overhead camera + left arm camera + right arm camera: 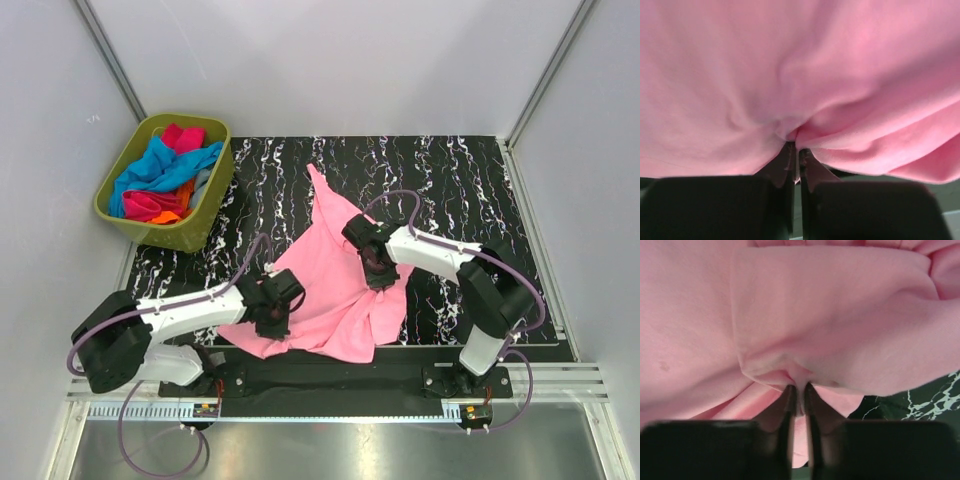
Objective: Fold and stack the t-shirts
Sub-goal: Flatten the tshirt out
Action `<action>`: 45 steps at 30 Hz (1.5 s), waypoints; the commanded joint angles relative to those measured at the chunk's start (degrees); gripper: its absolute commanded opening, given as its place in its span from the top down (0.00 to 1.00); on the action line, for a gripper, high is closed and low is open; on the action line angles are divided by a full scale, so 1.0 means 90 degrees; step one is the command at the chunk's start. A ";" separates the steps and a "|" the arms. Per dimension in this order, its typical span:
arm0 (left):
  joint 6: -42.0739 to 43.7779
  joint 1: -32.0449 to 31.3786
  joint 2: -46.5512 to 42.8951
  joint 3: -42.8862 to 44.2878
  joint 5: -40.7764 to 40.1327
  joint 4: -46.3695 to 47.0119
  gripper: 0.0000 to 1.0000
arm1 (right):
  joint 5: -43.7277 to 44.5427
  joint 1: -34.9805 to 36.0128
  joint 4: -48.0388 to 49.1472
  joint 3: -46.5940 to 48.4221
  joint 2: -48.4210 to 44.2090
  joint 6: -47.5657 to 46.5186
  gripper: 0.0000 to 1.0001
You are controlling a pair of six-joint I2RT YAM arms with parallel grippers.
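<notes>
A light pink t-shirt (325,280) lies crumpled across the middle of the black marbled mat. My left gripper (274,318) sits at the shirt's near left edge, shut on a pinch of the pink cloth (790,131). My right gripper (377,272) is over the shirt's right side, shut on a fold of the same cloth (799,377). Pink fabric fills both wrist views. More t-shirts (165,178) in blue, magenta, orange and grey are heaped in the bin.
The olive-green plastic bin (205,215) stands at the far left corner, half off the mat. The black marbled mat (460,190) shows bare at the back and right. Grey walls close in on both sides and behind.
</notes>
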 commanded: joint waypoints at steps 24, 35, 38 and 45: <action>0.4322 0.3939 0.5034 0.7550 -0.0924 -0.0303 0.99 | -0.0760 -0.3627 -0.0439 -0.0900 -0.2104 -0.0001 1.00; 0.4528 0.3432 0.3175 0.6638 -0.0885 -0.0596 0.35 | -0.0526 -0.4794 -0.0293 0.0212 -0.0892 -0.0813 0.57; 0.4023 0.3314 0.1821 0.4822 0.0262 -0.0499 0.39 | -0.0577 -0.4387 -0.0283 0.0184 -0.1368 -0.0851 0.51; 0.2264 0.2914 -0.1751 0.1168 0.1633 0.0156 0.43 | -0.0671 -0.1917 0.0302 0.0125 -0.2094 -0.1203 0.33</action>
